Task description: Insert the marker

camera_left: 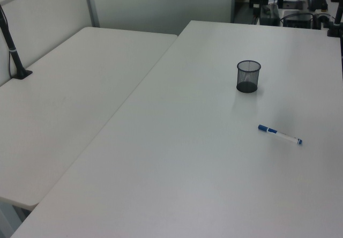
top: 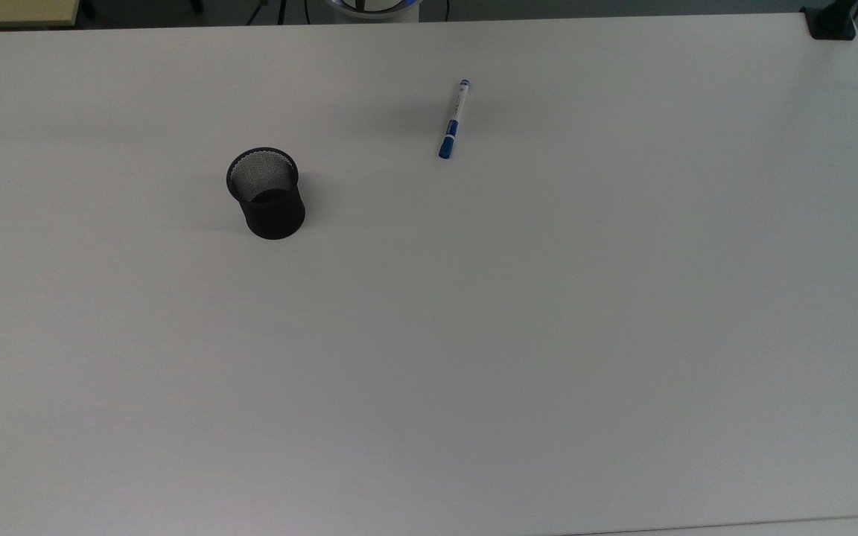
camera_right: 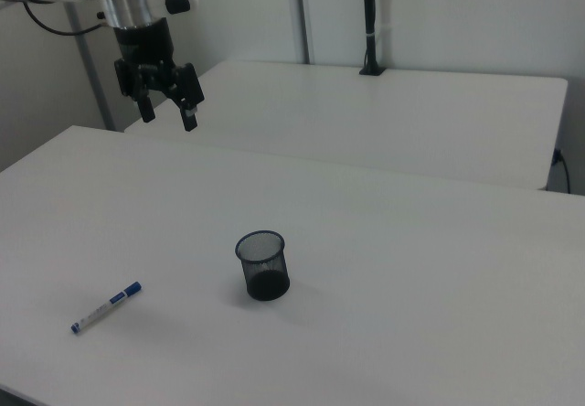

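Plain white worktop [top: 548,335], pretty bare. A black mesh cup [top: 267,193] stands upright left of centre in the top view, and the marker [top: 454,119] lies flat upper centre, well apart from it, blue cap pointing down-frame.

In the right view the arm's last links are glossy white, rounded shells with a black band between segments. Below them sits a short silver-grey cylindrical wrist section with a small white box-like fitting jutting from its side. A dark cable loops off the white shell. The tool [camera_right: 167,113] is black throughout: a blocky body ending in two slim black fingers [camera_right: 189,116] set apart.
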